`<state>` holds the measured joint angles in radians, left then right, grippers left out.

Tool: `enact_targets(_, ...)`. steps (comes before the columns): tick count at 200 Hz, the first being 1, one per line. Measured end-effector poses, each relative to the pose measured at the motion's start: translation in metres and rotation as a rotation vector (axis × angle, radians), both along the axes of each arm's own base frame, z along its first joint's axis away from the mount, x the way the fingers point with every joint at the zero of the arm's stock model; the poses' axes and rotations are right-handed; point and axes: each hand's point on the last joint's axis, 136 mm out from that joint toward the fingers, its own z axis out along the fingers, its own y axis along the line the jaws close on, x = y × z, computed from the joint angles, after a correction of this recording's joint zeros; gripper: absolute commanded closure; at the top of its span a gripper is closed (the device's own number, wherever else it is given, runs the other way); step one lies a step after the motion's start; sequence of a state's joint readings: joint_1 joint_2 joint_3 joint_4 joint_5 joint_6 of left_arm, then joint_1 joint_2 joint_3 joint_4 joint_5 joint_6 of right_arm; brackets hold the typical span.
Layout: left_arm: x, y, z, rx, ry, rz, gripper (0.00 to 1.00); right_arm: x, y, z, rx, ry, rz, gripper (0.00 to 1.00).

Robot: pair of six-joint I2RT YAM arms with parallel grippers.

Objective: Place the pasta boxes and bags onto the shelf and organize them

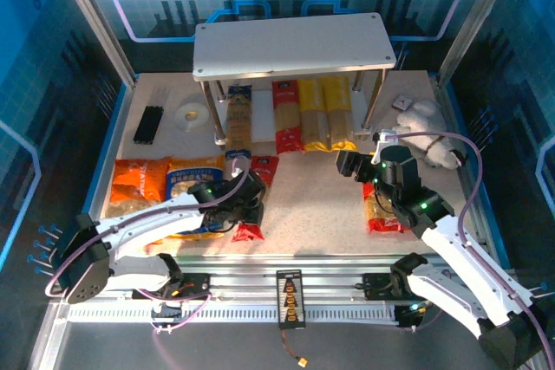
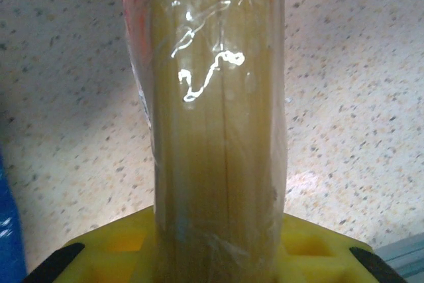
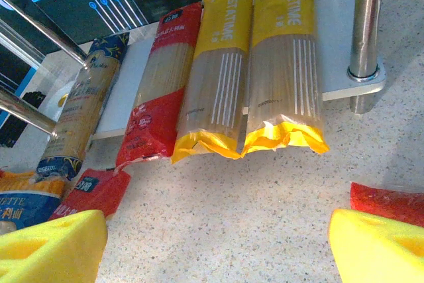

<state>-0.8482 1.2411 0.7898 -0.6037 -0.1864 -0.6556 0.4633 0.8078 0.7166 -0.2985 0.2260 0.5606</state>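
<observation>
So my left gripper (image 1: 250,201) was clamped across the middle of a red spaghetti pack (image 1: 264,168). In the left wrist view the yellow pads (image 2: 311,250) sat tight against both sides of the pack's (image 2: 218,97) clear window, and the wrap looked pinched in where they met it. The pack was held up off the table (image 1: 321,205), in front of the shelf (image 1: 290,45) and not on it, with its far end pointing at the lower board.

My right gripper (image 1: 351,165) was spread wide with nothing in it. The right wrist view had its (image 3: 212,250) two yellow fingertips (image 3: 56,246) well apart over bare tabletop.

The lower board (image 3: 334,24) already had four packs lying side by side. From the left they were a blue-and-tan pack (image 1: 238,123), a second red pack (image 1: 286,119), a yellow pack (image 1: 310,114) and another yellow pack (image 1: 336,114). Their near ends hung past the front edge of the board. The top board was bare.

None of the bags were on the shelf. The orange bag (image 1: 139,186) and blue bag (image 1: 192,179) lay next to each other on the left of the table, just beside my left arm. The red bag (image 1: 381,210) was on the right, partly under my right arm.
</observation>
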Motion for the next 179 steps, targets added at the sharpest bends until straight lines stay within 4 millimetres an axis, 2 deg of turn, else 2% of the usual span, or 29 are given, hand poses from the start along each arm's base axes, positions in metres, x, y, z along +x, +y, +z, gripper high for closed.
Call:
enact_targets(55,-0.014,0.017,0.018,-0.007,-0.006,0.002,1.00,-0.002,0.000,0.003,0.007,-0.009,0.004,0.12)
enact_targets(98,-0.019,0.014,0.028,-0.037,0.000,-0.011,1.00,-0.002,0.001,0.003,0.010,-0.008,0.010,0.12)
enact_targets(144,-0.012,0.006,0.052,-0.104,-0.057,-0.014,1.00,-0.003,0.003,0.004,0.015,-0.009,0.019,0.12)
enact_targets(179,0.004,-0.003,0.077,-0.155,-0.150,-0.007,1.00,-0.003,0.003,0.004,0.017,-0.009,0.023,0.12)
